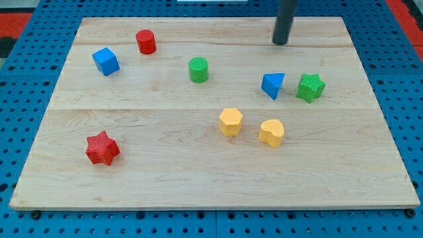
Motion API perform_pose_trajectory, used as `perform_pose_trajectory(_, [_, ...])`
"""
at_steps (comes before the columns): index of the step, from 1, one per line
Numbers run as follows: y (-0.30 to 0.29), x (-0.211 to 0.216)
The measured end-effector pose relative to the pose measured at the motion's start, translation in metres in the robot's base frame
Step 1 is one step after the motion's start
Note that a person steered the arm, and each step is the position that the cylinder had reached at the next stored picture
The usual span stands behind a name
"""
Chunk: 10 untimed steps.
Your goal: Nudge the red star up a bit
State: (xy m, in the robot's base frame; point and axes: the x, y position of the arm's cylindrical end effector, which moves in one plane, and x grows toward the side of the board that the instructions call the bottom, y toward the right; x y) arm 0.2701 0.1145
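Note:
The red star (pixel 102 148) lies on the wooden board near its lower left corner. My tip (pixel 281 42) is at the view's top, right of centre, far from the red star up and to the right. The tip touches no block; the blue triangle (pixel 273 84) is the nearest, just below it.
A blue cube (pixel 106 61) and a red cylinder (pixel 146 41) lie at the upper left. A green cylinder (pixel 198 69) is at upper centre. A green star (pixel 310 87) is right of the blue triangle. A yellow hexagon (pixel 230 121) and a yellow heart (pixel 271 132) lie at centre right.

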Motion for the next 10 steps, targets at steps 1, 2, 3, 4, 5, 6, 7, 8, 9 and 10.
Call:
perform_pose_trajectory(1, [-0.041, 0.000])
perform_pose_trajectory(2, [-0.090, 0.000])
perform_pose_trajectory(3, [-0.144, 0.000])
perform_pose_trajectory(4, [-0.198, 0.040])
perform_pose_trajectory(5, [-0.219, 0.086])
perform_pose_trajectory(6, [-0.195, 0.148])
perform_pose_trajectory(7, [-0.167, 0.222])
perform_pose_trajectory(8, [-0.171, 0.299])
perform_pose_trajectory(9, [-0.205, 0.346])
perform_pose_trajectory(10, [-0.243, 0.325])
